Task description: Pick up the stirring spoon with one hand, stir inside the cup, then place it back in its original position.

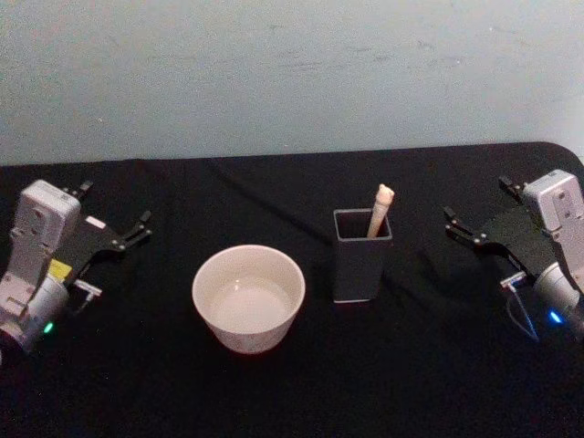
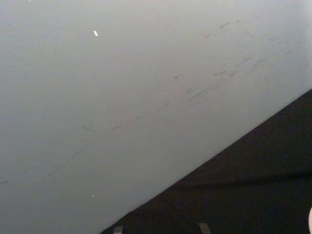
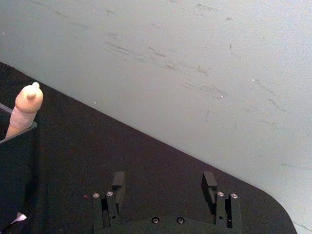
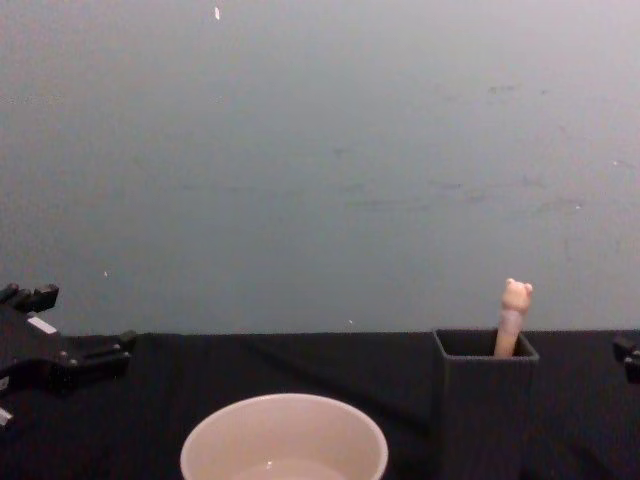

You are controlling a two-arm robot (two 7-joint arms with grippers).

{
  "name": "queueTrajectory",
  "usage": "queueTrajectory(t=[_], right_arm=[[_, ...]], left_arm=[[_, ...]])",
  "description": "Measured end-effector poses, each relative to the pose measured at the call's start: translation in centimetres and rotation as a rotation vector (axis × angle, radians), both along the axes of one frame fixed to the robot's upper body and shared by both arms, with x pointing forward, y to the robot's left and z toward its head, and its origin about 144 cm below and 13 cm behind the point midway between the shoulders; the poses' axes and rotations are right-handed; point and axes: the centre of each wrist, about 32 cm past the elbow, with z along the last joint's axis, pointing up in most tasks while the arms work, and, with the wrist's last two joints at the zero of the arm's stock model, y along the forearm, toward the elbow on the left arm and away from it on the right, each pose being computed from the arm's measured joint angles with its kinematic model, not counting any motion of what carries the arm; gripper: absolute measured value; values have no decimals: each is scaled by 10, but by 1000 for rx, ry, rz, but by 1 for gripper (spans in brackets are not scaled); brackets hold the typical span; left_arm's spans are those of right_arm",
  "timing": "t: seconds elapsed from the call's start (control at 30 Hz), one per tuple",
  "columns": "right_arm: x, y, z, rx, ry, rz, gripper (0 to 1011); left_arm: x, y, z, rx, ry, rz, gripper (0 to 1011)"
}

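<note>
Cup (image 1: 248, 297) sits between the open left gripper (image 1: 117, 203) and open right gripper (image 1: 476, 203); pickup is pending: the right gripper, nearer the holder (image 1: 360, 269), should pinch the stirring spoon (image 1: 380, 208) by its handle

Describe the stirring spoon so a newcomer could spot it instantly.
On the black table, between the parked left gripper and right gripper, stand a wide cream cup and, to its right, a tall dark grey square holder. The stirring spoon stands inside that holder, handle poking above its rim. It's the only slim pale beige stick there, topped with a tiny bear head.
</note>
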Motion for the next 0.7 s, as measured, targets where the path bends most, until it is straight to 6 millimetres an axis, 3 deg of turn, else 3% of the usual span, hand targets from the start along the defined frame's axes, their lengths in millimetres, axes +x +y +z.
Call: queueTrajectory(t=[0.7], right_arm=[[0,0,0,0,0,0,1000]], left_arm=[[0,0,0,0,0,0,1001]])
